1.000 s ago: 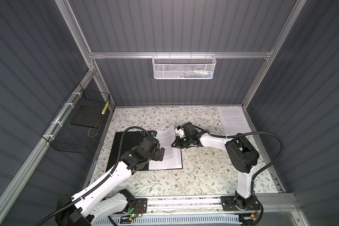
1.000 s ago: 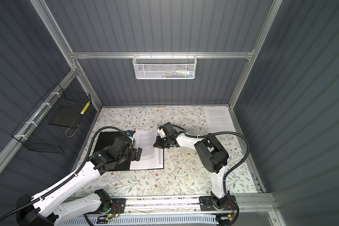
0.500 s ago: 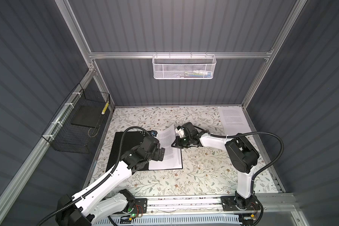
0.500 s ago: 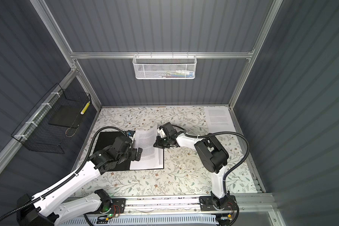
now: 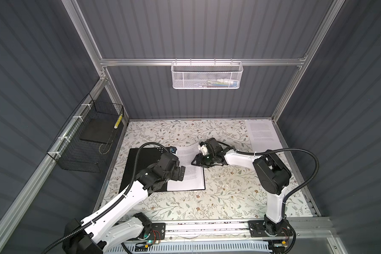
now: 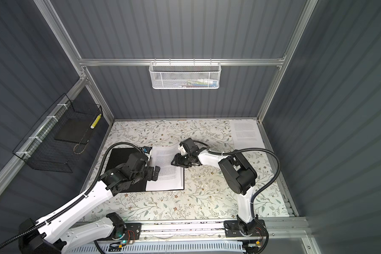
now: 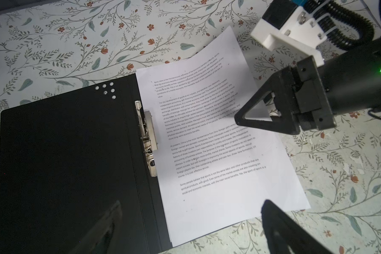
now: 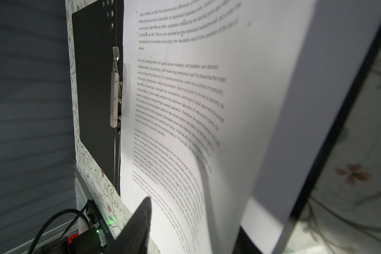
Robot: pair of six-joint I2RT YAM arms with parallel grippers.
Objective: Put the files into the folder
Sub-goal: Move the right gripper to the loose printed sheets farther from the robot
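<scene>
The folder (image 5: 141, 162) (image 6: 121, 158) lies open on the floral table, black inside up, with a metal clip (image 7: 149, 140) by its spine. The files (image 5: 189, 158) (image 7: 218, 154), white printed sheets, rest on its right half, skewed, their far right corner curled up. My right gripper (image 5: 195, 161) (image 7: 246, 119) is at the sheets' right edge, open, and the curled edge (image 8: 207, 187) runs between its jaws. My left gripper (image 5: 180, 173) (image 7: 191, 220) hovers wide open over the sheets' near part and the spine, holding nothing.
Another printed sheet (image 5: 262, 133) lies flat at the back right corner of the table. A black wire basket (image 5: 86, 136) with a dark slab hangs on the left wall. A white mesh basket (image 5: 207, 74) hangs on the back rail.
My right gripper's jaws have parted at the sheets' right edge, where they were shut a second ago. Neither arm has moved noticeably, and the left gripper stays wide open.
</scene>
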